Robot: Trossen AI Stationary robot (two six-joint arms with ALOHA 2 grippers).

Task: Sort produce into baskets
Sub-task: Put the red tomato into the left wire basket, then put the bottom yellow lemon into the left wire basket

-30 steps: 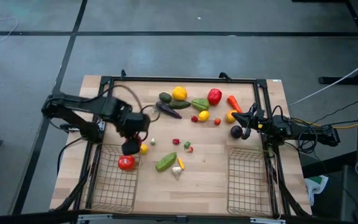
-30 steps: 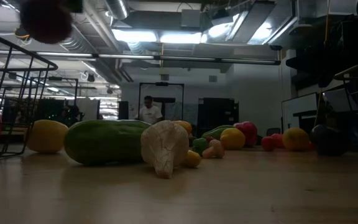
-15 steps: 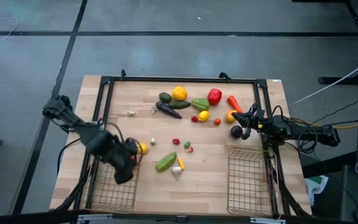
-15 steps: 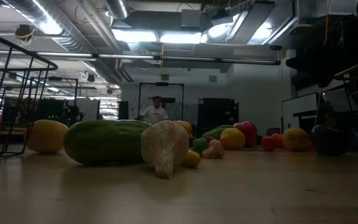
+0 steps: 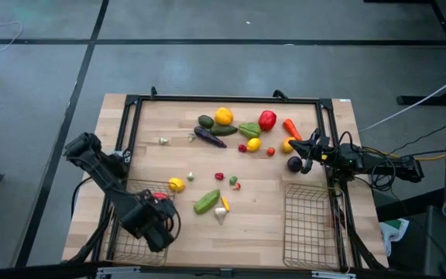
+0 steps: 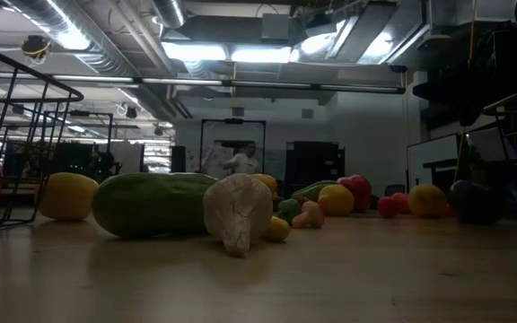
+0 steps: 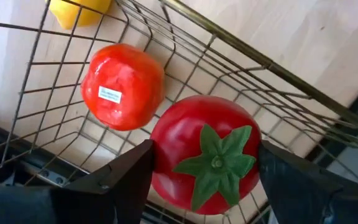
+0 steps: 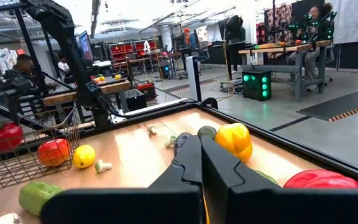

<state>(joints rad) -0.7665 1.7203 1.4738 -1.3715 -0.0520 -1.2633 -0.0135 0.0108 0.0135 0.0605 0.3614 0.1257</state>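
Note:
My left gripper hangs over the left wire basket, pointing down and part open around a red toy tomato with a green calyx. The gripper hides the tomato in the high view. A second red piece with a white sticker lies on the basket's floor beside it. A yellow piece lies on the table just outside the basket. My right gripper waits shut and level at the table's right edge, far of the right basket, which holds nothing visible. My left gripper pinches the tomato's round sides between its two fingers, one finger on each flank. It comes from above, pointing down, with the calyx facing up toward the wrist. The tomato is held above the basket's mesh floor, beside the other red piece.
Loose produce lies on the table: a green cucumber and a white piece near the middle, and a cluster of yellow, green, red, orange and purple pieces toward the far edge. A dark frame rims the table.
My left gripper has carried the tomato from the basket's far end toward the table's near edge, sinking over the basket's inside and turning about its own axis. Its fingers have stayed part open around the tomato. The held tomato has left the low view's top left corner.

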